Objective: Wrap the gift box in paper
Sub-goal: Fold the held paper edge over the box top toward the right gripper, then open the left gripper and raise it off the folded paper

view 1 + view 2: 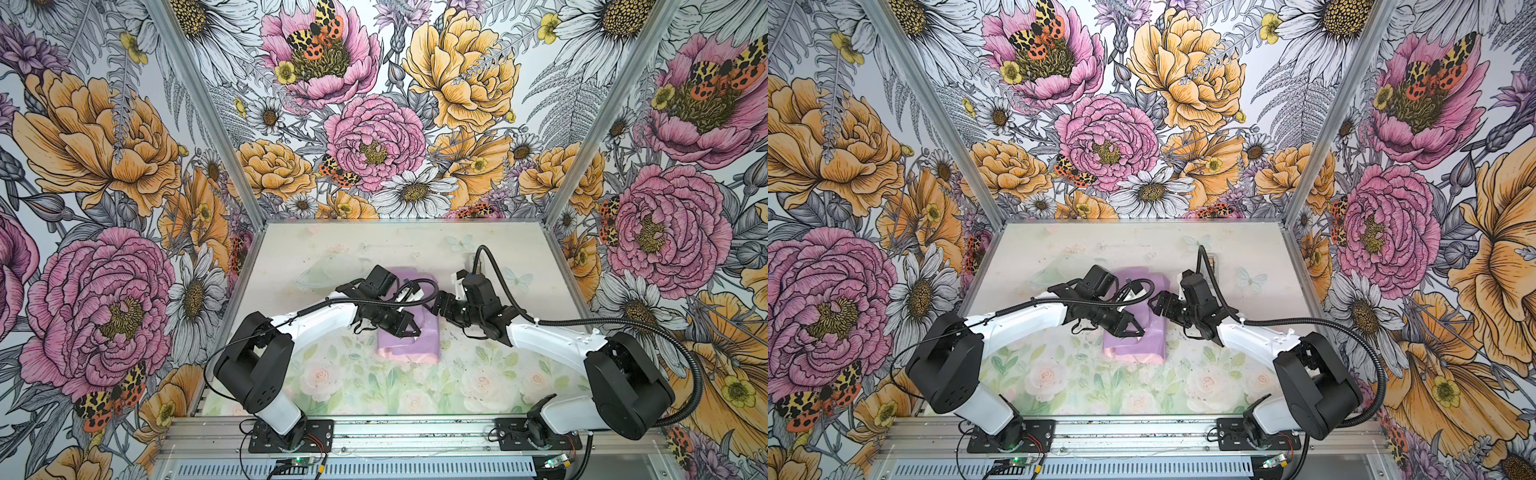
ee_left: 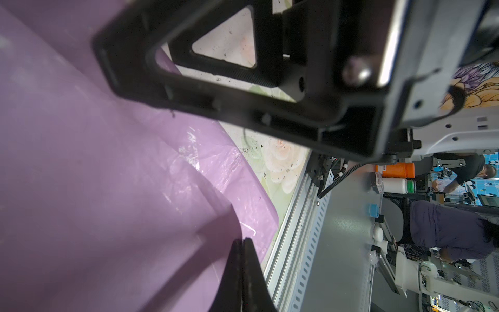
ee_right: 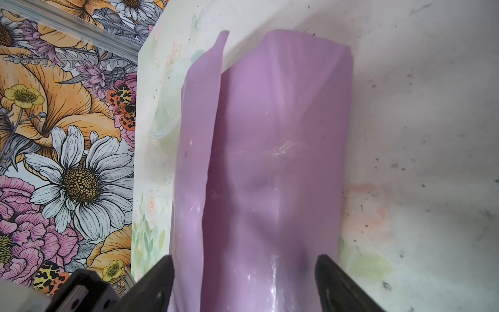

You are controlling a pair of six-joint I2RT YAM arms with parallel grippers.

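Floral tabletop (image 1: 374,386) bears creased lilac paper (image 1: 415,351) under closed left end effector (image 2: 241,244), right end effector (image 3: 244,272) spread open

Tall panel walls printed with large pink, orange and white flowers (image 1: 374,137) fill the upper frame and both sides, joined by silver aluminium corner posts (image 1: 210,116). Lower centre lies a pale rose-printed table surface (image 1: 374,386), brightly and evenly lit.

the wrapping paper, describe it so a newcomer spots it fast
On the pale rose-printed table, look at the middle, between the left gripper and right gripper. There lies a thin lilac-pink paper sheet folded into a long bundle. It is the only plain, unpatterned surface.
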